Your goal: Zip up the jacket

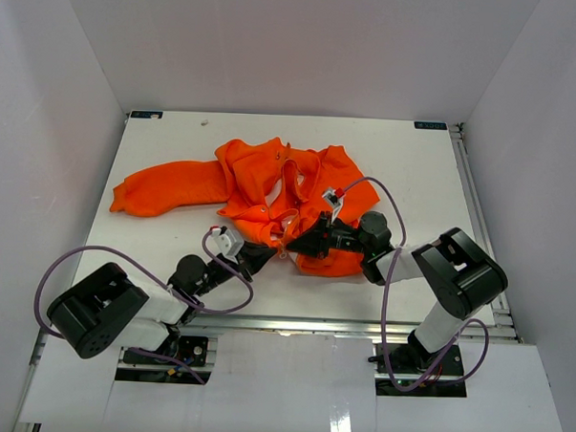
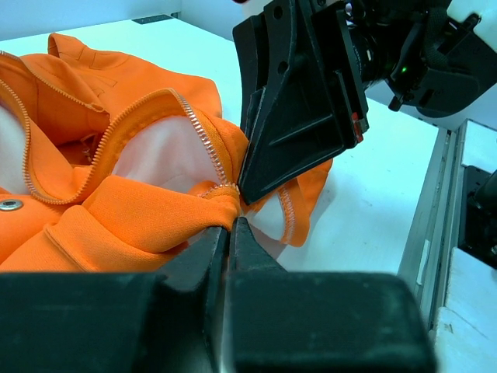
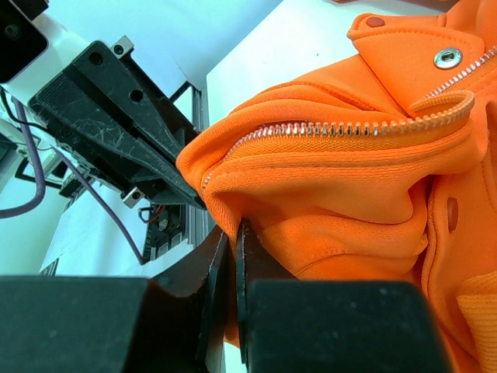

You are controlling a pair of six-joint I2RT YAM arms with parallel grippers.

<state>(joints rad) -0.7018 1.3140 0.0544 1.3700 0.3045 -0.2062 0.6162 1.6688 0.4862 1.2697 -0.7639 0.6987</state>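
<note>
The orange jacket (image 1: pixel 270 182) lies crumpled mid-table, one sleeve (image 1: pixel 165 187) stretched left. Its zipper stands apart, the teeth (image 2: pixel 203 132) curving round the pale lining. At the jacket's near hem my left gripper (image 1: pixel 265 256) holds a fold of orange fabric (image 2: pixel 116 217) at its tips (image 2: pixel 231 221), the jaws only a thin slit apart. Right beside it, my right gripper (image 1: pixel 294 243) is shut (image 3: pixel 233 229) on the jacket's lower edge (image 3: pixel 349 179), just under a row of zipper teeth (image 3: pixel 349 128). The two grippers nearly touch: the right one (image 2: pixel 299 101) looms in the left wrist view.
The white table (image 1: pixel 415 164) is walled in by white panels at the back and both sides. A metal rail (image 1: pixel 341 325) runs along the near edge by the arm bases. A purple cable (image 1: pixel 386 278) loops off the right arm.
</note>
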